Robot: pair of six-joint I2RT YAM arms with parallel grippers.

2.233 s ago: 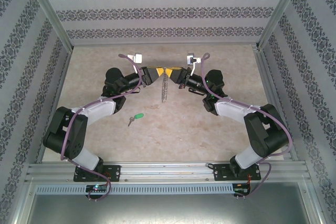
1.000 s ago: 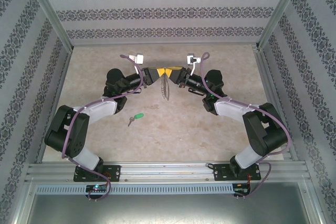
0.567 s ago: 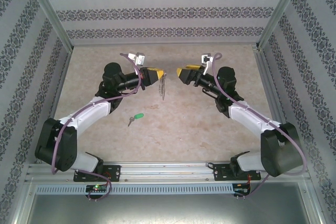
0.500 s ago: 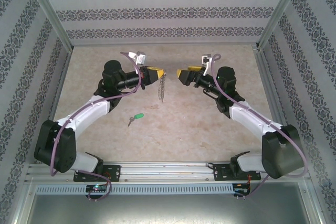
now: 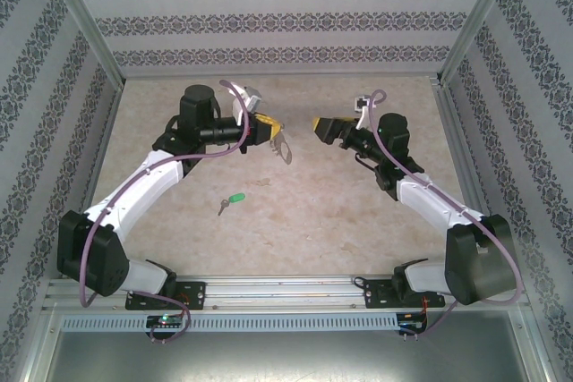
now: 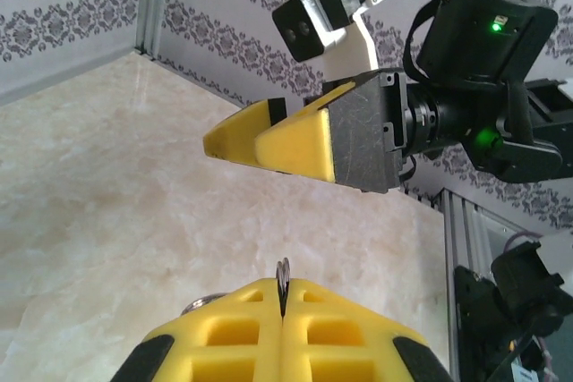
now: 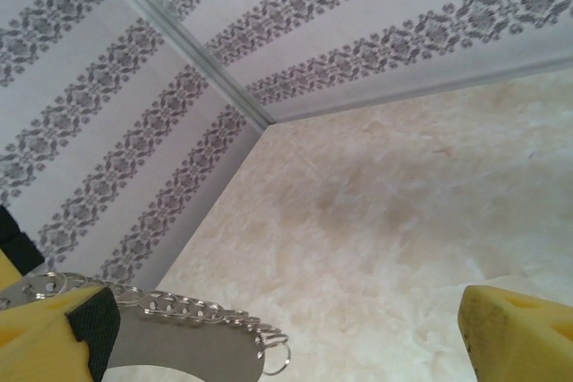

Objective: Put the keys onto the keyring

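- Holding the keyring (image 5: 284,148) up off the table (image 5: 358,230), your left gripper (image 5: 271,131) is clenched on its upper end. The left wrist view shows a small wire ring poking out of the seam between the closed yellow fingers (image 6: 224,333).
- Your right gripper (image 5: 320,124) faces it across a gap, with its jaws released and spread wide. In the right wrist view one finger sits at each bottom corner and part of the keyring shows between them.
- In that same view the keyring's chain and grey plate show low on the left, close by one finger (image 7: 54,337). You cannot tell from there whether they touch. From above, the two grippers stand apart.
- The key (image 5: 235,199), with its green head, lies flat on the table nearer the arm bases. It is well apart from both grippers and nothing touches it.
- Done so far, as I judge it: the keyring is lifted and presented in mid-air by one arm, with the other arm free.
- Left to do: almost everything that counts. The key is not yet picked up, brought to the loop or threaded on.
- Your free right gripper looks like the one to fetch the key, probably by its green head, so the hole stays clear.
- Whether the loop has an opening ready for the key is too small to tell.
- Watch the dangling chain, because it may swing as the key comes in.
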